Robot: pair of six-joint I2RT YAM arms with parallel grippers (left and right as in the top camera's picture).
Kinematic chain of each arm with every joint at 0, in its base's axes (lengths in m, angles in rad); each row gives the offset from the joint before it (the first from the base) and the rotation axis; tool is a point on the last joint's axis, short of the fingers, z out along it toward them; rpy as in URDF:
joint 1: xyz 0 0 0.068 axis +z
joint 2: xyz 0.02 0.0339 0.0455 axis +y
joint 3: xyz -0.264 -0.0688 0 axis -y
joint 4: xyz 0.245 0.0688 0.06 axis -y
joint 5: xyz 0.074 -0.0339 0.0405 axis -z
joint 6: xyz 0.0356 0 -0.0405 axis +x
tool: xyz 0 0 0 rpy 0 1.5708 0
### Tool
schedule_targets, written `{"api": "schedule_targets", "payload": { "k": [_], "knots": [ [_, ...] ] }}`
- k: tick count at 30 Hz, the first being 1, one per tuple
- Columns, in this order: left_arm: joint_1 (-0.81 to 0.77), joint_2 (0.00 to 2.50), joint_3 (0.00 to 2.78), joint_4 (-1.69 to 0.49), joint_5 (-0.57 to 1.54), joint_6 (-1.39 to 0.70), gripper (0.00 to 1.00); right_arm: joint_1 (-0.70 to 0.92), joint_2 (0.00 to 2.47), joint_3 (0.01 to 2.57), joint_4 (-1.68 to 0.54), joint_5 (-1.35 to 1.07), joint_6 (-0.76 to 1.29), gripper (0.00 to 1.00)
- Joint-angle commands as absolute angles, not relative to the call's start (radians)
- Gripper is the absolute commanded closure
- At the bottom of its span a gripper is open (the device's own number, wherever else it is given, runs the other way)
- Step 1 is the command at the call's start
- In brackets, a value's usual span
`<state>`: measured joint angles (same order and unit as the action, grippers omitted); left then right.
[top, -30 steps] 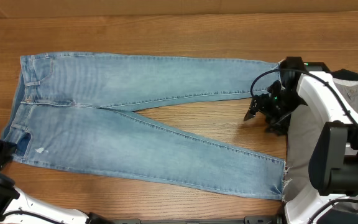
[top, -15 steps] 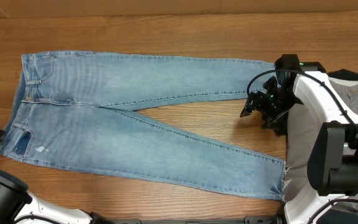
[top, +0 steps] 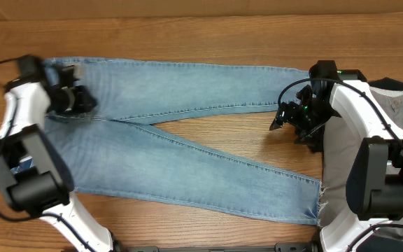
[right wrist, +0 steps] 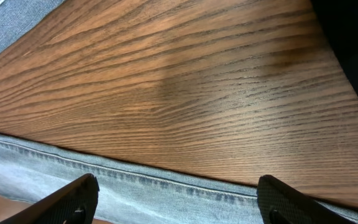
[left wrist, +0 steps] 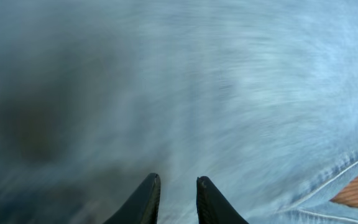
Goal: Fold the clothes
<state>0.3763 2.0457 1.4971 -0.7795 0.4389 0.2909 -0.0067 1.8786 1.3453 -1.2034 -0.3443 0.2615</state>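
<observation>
The light-blue jeans (top: 187, 87) lie flat on the wooden table, waistband at the left, both legs running right and spread in a V. My left gripper (top: 82, 103) hovers over the upper waist area. In the left wrist view its fingers (left wrist: 178, 182) are nearly shut with a narrow gap, nothing between them, above blurred denim (left wrist: 241, 93). My right gripper (top: 280, 123) is open and empty just below the upper leg near its hem. In the right wrist view its fingers (right wrist: 176, 183) straddle the leg's stitched seam edge (right wrist: 135, 190).
The bare table (top: 222, 133) shows between the legs. A pile of grey and dark cloth (top: 397, 112) lies at the right edge under the right arm; a dark patch of it shows in the right wrist view (right wrist: 353, 37).
My left arm has swung fast from the lower-left waistband corner up to the upper waist area. The right gripper has shifted slightly left. The jeans lie as before.
</observation>
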Motion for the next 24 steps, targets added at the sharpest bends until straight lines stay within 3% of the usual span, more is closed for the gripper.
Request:
{"api": "schedule_targets", "payload": {
  "k": [1,5,8,11,14,19,24],
  "knots": [
    [0.276,2.104,1.488,-0.714,0.298,0.407,0.75,-0.010,1.848,1.359,-1.200,-0.354,0.266,0.15],
    [0.205,2.164,1.488,-0.638,0.226,0.396,0.73,-0.010,1.848,1.359,-1.197,-0.354,0.270,0.15],
    [0.196,2.210,1.488,-0.591,0.107,0.286,0.83,-0.010,1.848,1.359,-1.197,-0.354,0.285,0.15],
    [0.231,2.243,1.488,-0.577,-0.094,0.146,0.91,-0.010,1.848,1.359,-1.198,-0.354,0.288,0.14],
    [0.316,2.257,1.488,-0.583,-0.202,0.022,0.89,-0.010,1.848,1.359,-1.198,-0.353,0.288,0.13],
    [0.516,2.255,1.492,-0.604,-0.104,-0.034,0.90,-0.010,1.848,1.359,-1.213,-0.353,0.288,0.11],
    [0.646,2.255,1.496,-0.613,0.161,-0.033,0.85,-0.004,1.848,1.348,-1.208,-0.353,0.292,0.11]
  ]
}}
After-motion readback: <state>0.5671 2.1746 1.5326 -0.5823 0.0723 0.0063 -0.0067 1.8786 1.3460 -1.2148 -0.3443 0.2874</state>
